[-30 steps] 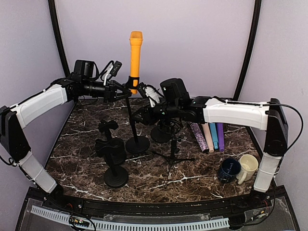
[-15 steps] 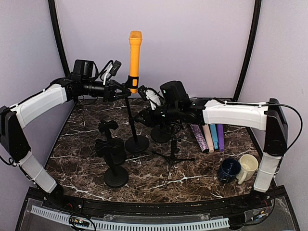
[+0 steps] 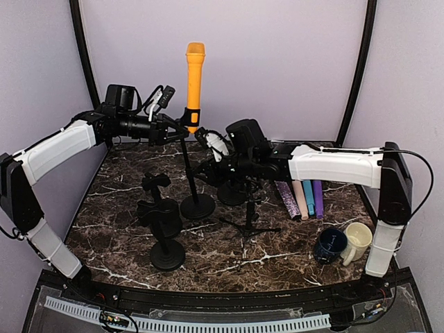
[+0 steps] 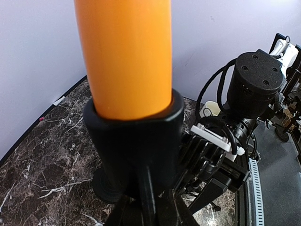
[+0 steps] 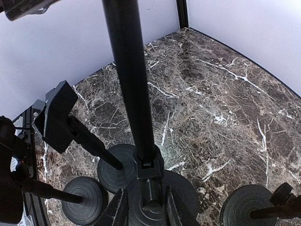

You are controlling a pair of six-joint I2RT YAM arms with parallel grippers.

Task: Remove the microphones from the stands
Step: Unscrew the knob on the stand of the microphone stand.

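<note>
**Microphone upright in clip**

The orange microphone point(image 3: 195, 83) is standing vertically in the clip point(image 4: 134, 141) of the stand point(image 3: 189, 173), head pointing up. Left jaws, mostly cropped, are clamping the stand just below the clip. Right jaws are flanking its pole lower down, contact unclear.

The table point(image 3: 125, 173) has a dark brown marble-patterned top with white veins. A tall microphone stand point(image 3: 198, 207) rests its round black base on it near the middle. Toward the left front stand two short black stands point(image 3: 167, 255), one just behind the other. Right of the middle stands a small tripod stand point(image 3: 250, 225), with another round black base point(image 3: 232, 193) behind it. At the right lie four tubes side by side: glittery purple point(image 3: 286, 198), pink point(image 3: 299, 198), blue point(image 3: 308, 196) and purple point(image 3: 317, 196). Near the right front corner a dark blue mug point(image 3: 330, 244) stands just beside a cream mug point(image 3: 357, 239).
</note>
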